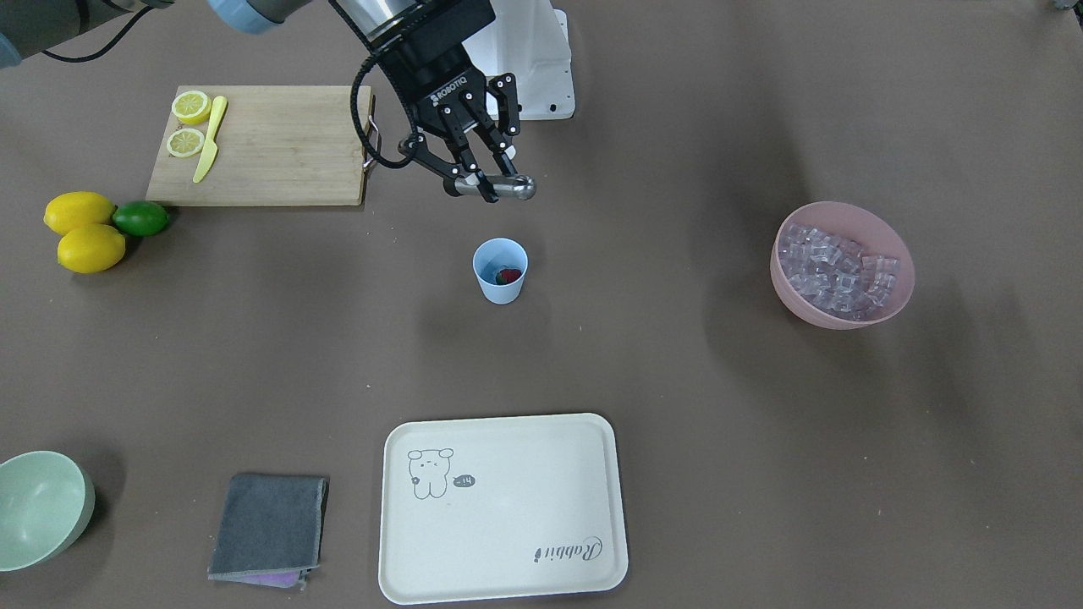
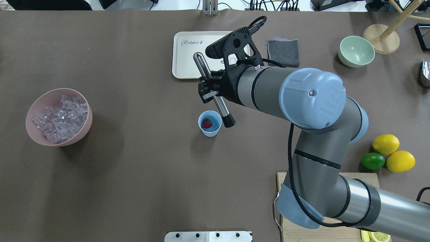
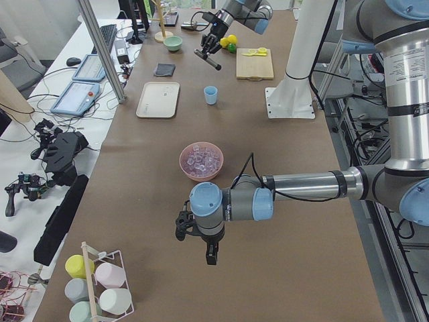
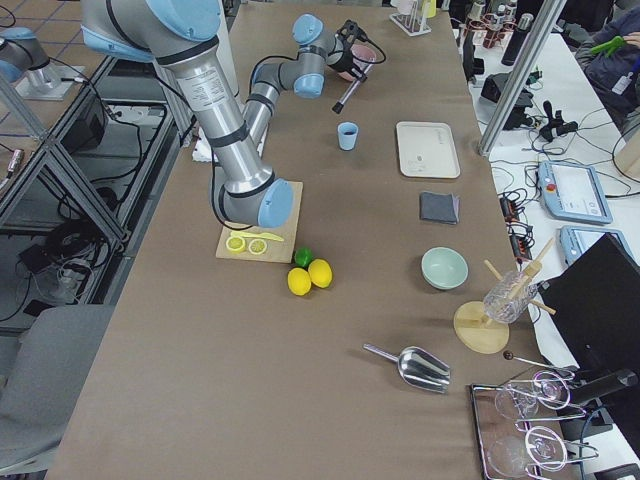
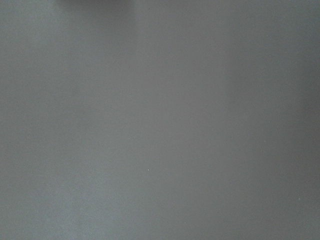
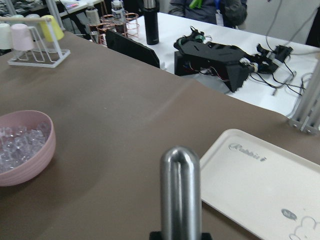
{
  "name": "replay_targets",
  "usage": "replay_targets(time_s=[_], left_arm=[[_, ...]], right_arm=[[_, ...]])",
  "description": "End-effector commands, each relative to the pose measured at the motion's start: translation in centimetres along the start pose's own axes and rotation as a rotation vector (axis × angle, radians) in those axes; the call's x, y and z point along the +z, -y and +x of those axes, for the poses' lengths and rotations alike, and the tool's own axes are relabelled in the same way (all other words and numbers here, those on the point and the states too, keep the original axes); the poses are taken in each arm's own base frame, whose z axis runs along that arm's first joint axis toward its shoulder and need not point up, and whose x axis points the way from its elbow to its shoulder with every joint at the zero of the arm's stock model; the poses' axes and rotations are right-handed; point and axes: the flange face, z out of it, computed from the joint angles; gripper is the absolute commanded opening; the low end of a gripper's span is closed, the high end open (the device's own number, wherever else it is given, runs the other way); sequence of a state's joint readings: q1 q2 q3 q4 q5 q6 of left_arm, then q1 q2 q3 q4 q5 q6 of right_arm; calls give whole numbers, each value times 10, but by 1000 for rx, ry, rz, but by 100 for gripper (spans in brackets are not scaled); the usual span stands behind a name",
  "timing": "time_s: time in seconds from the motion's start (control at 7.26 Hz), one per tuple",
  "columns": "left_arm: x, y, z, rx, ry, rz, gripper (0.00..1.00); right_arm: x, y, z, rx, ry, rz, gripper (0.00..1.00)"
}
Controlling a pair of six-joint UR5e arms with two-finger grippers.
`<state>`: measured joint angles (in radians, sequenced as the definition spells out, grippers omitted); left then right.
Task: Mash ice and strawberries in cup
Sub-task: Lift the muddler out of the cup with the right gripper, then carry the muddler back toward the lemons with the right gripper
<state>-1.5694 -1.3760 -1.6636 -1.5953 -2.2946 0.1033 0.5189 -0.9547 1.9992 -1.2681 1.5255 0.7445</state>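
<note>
— Between the fingers point(image 1: 468, 161) of the right gripper point(image 1: 479, 184), what sits there?
— A steel muddler point(image 2: 203, 67), clamped crosswise near its middle. It tilts, with the rounded end up and beyond the fingers and the black tip point(image 2: 229, 121) down on their robot side.
— And under them?
— The cup point(image 2: 210, 123), upright on the table point(image 2: 134, 168), with open air between it and the fingers. From overhead the black tip shows just beside its rim. The side views put the tip above the cup, not in it.
— Anything in it?
— The strawberry point(image 2: 206, 124), lying at the bottom. Whether any clear piece lies with it, I cannot tell.
— So where is the ice point(image 2: 60, 116)?
— Heaped in the pink bowl point(image 2: 33, 107), well apart from the fingers, off toward the robot's left.
— Beyond the fingers?
— A cream tray point(image 2: 183, 67), lying flat. A folded grey cloth point(image 2: 284, 52) and a pale green bowl point(image 2: 356, 52) lie further toward the robot's right.
— And the left gripper point(image 3: 211, 253)?
— It hangs well above the table, past the pink bowl. It shows only small from the side, so I cannot tell whether its fingers are apart or together
</note>
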Motion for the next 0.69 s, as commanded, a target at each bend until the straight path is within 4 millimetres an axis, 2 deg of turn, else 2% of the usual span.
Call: replay_targets(time_s=[0.0,0.28,0.41,0.55], left_arm=[[4,0,-1,-2,-1,-8,99],[4,0,-2,-3,-1,-11,99],[4,0,-1,-2,-1,-13,99],[5,0,-1,-1,-3,-14,99]], right_arm=[[-5,-8,45,321,-62,-199,0],[-2,-31,114,442,-176,-446,0],[-8,-42,151,527,-218,-559,0],[-7,-62,185,578,-265,-639,0]])
